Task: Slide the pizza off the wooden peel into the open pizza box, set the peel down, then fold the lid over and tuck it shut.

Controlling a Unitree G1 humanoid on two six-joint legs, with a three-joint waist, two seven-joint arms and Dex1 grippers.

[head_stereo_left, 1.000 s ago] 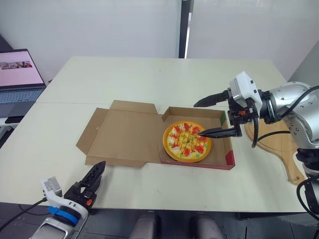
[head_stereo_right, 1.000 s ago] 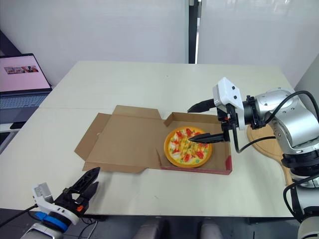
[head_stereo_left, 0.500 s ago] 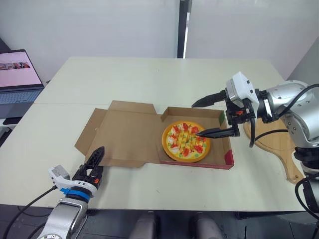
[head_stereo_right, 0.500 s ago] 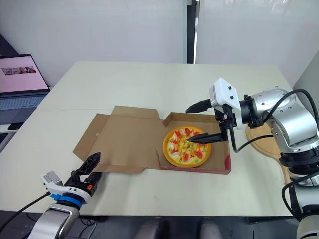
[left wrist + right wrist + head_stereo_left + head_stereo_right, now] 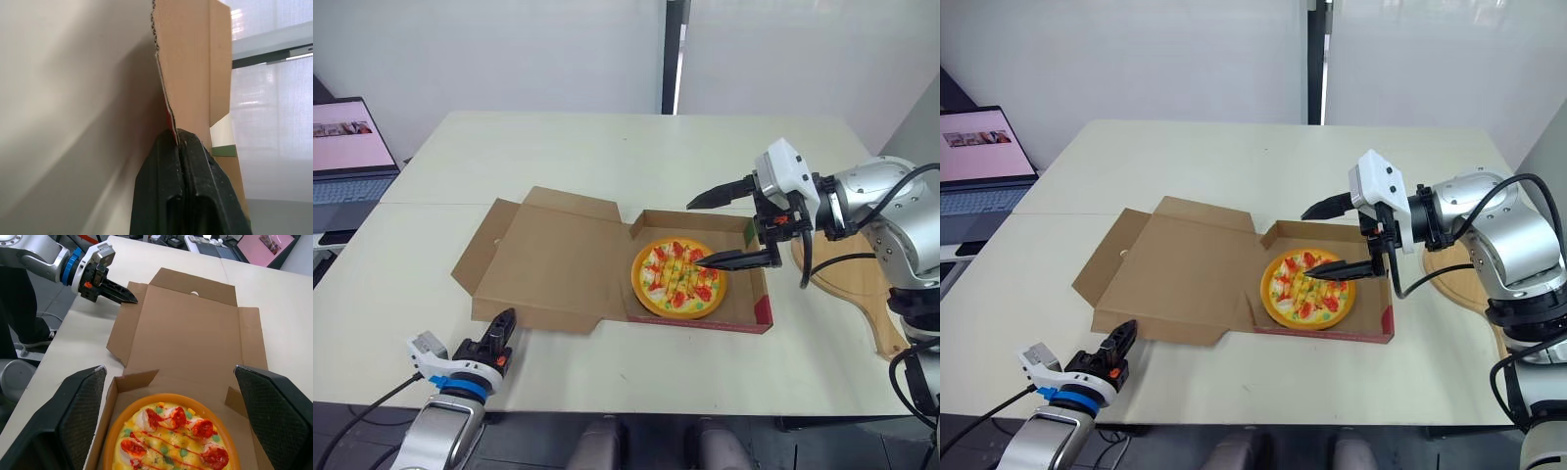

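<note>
The pizza (image 5: 679,278) lies in the base of the open cardboard box (image 5: 762,305). The brown lid (image 5: 553,259) spreads to the left, a little off the table. My left gripper (image 5: 505,316) is at the table's near edge, shut on the lid's front edge. In the left wrist view the cardboard edge (image 5: 164,83) runs into the closed fingertips (image 5: 172,147). Open wide, my right gripper (image 5: 693,235) hovers over the right part of the pizza, holding nothing. The wooden peel (image 5: 857,279) lies flat on the table right of the box.
A laptop (image 5: 347,157) stands open at the far left beyond the table. The white table (image 5: 607,157) stretches bare behind the box. The right wrist view shows the left gripper (image 5: 122,296) at the lid's flap.
My left gripper has gone from open to shut at the lid's front edge. The lid has risen slightly off the table. The right arm has barely moved.
</note>
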